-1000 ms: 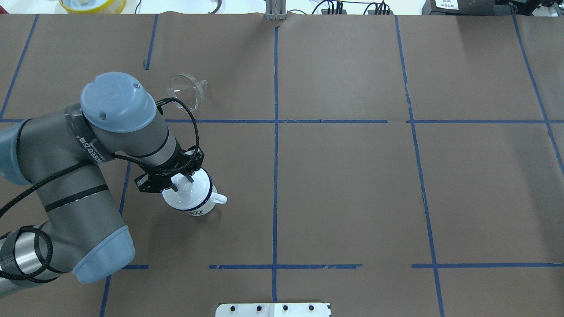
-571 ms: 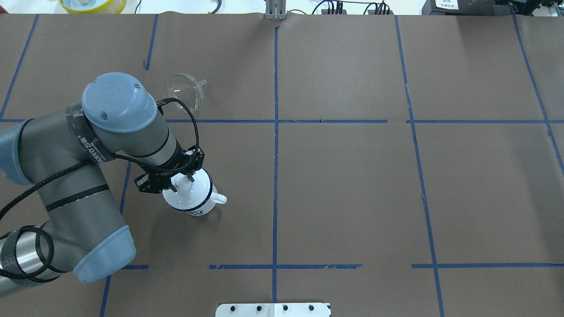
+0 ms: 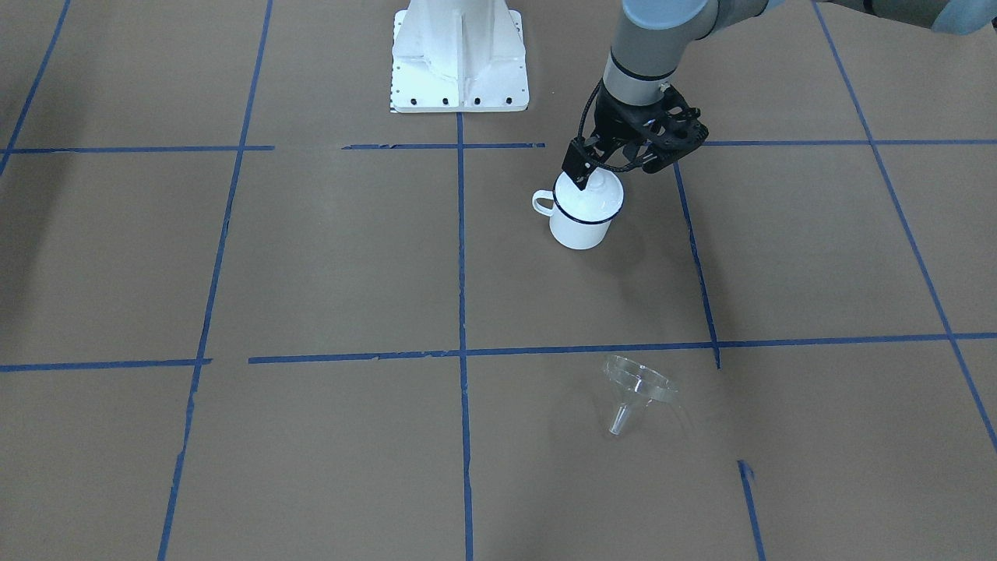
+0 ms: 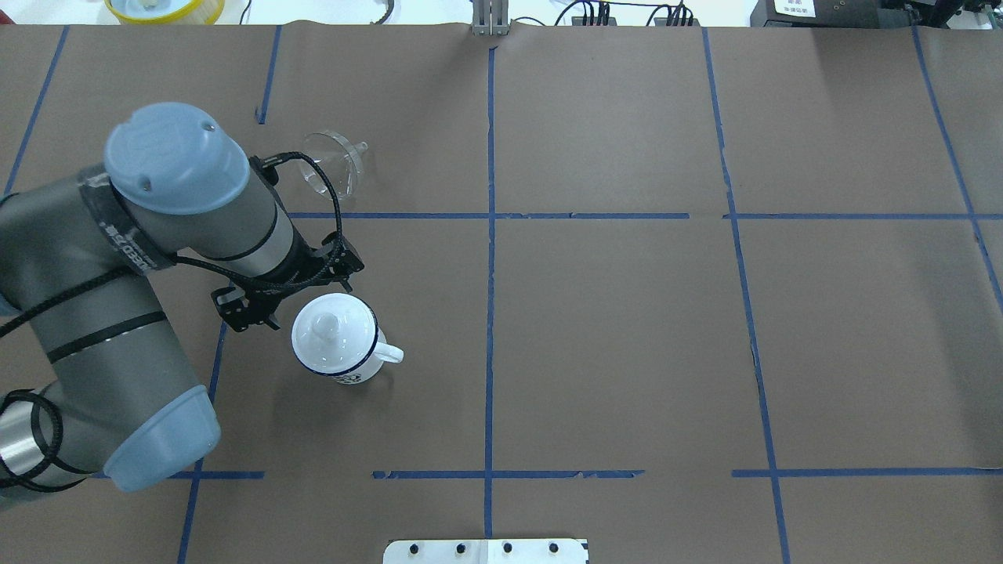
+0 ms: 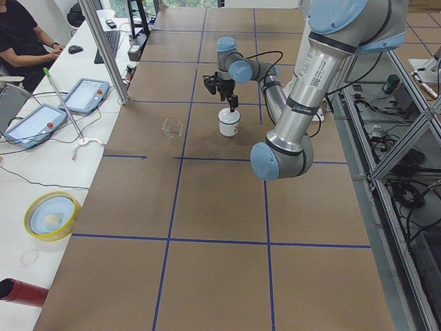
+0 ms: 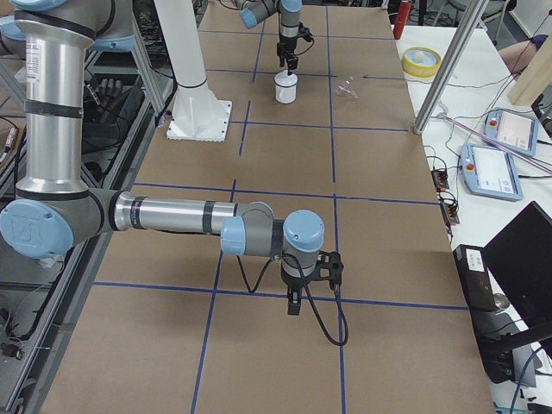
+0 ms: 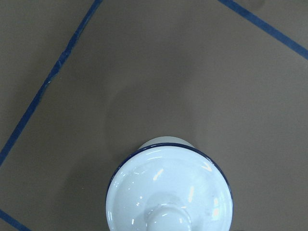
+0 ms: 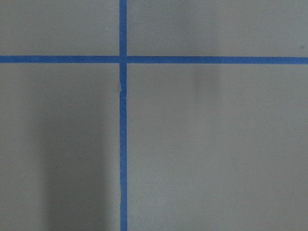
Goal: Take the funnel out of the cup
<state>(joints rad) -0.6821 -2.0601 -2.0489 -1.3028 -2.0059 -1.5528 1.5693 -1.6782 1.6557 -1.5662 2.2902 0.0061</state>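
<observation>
The clear funnel lies on its side on the brown table, apart from the cup; it also shows in the front view. The white cup with a blue rim stands upright, handle to the right, closed by a white domed lid with a knob. My left gripper hangs open and empty just above the lid. The left wrist view looks down on the lid. My right gripper hangs over bare table far from the cup; it is open.
The robot's white base plate stands at the near table edge. A yellow bowl sits beyond the far left edge. Blue tape lines cross the brown paper. A person and tablets are at a side desk.
My left gripper, which had its fingers around the lid's knob, has risen and drawn back from it. The lid stays on the cup. The funnel has not moved.
</observation>
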